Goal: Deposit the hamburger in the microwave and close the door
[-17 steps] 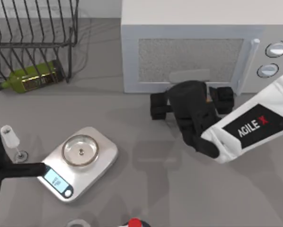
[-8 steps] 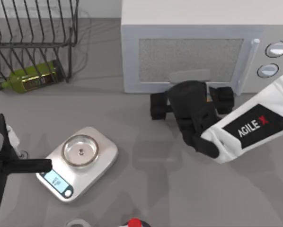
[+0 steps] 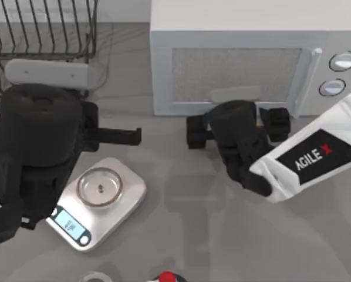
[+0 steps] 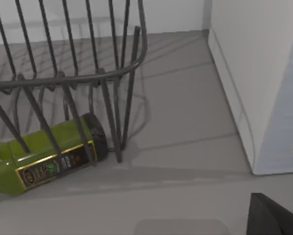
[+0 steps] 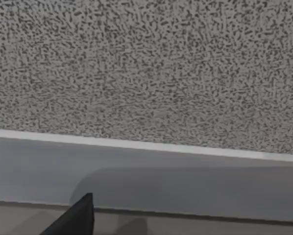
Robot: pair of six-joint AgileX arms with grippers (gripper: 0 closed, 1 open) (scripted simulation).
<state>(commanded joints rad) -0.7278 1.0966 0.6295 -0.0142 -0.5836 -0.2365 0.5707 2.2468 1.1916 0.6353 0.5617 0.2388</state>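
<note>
Microwave (image 3: 252, 35) light-grey, speckled door (image 3: 234, 73) closed.

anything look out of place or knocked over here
Yes: a green bottle lies on its side on the table, under the wire rack, left of the microwave. Its door looks shut.

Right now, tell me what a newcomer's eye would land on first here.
The big light-grey microwave at the table's back right, its door shut. The right pincer sits low against that door, under the speckled window. On the left, the left arm's dark bulk looms above the silver kitchen scale, its pincer pointing right.
</note>
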